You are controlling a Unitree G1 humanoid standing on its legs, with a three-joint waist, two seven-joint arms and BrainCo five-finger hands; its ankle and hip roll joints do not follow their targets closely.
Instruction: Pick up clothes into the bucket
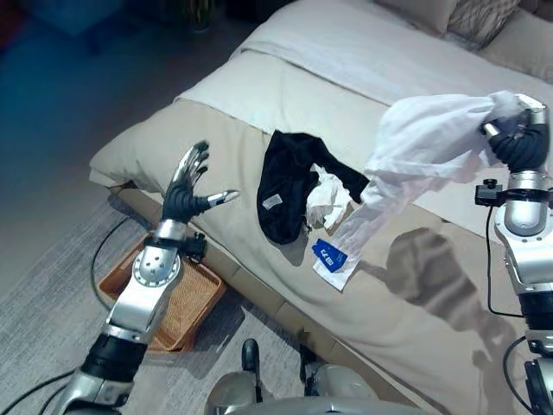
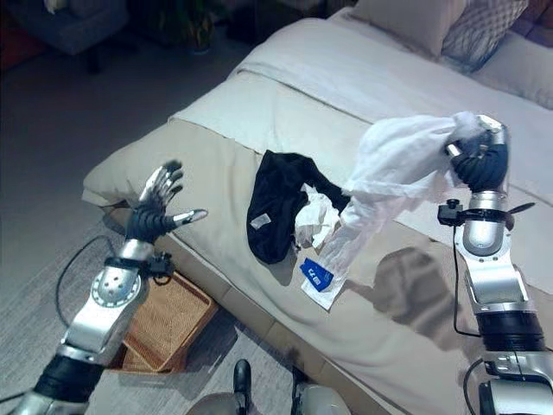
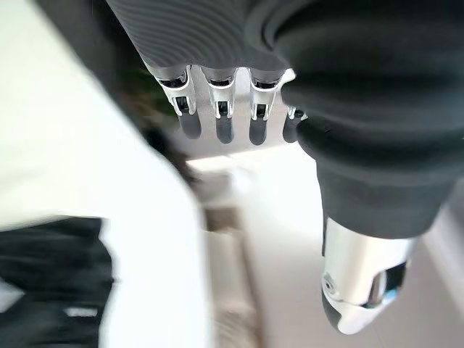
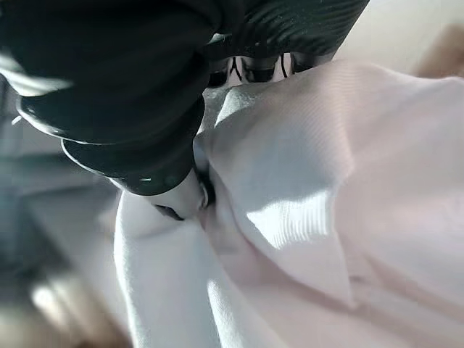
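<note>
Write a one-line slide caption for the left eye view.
Right hand lifts a white shirt off the bed; left hand open above the basket.

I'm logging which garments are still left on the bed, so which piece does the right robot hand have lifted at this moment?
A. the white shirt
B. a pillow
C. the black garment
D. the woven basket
A: the right robot hand is curled round a bunch of the white shirt, which hangs from it with a sleeve trailing down to the bed, while the black garment lies flat there.

Basket (image 1: 186, 307) on floor (beside bed (image 1: 285, 95)), left.
</note>
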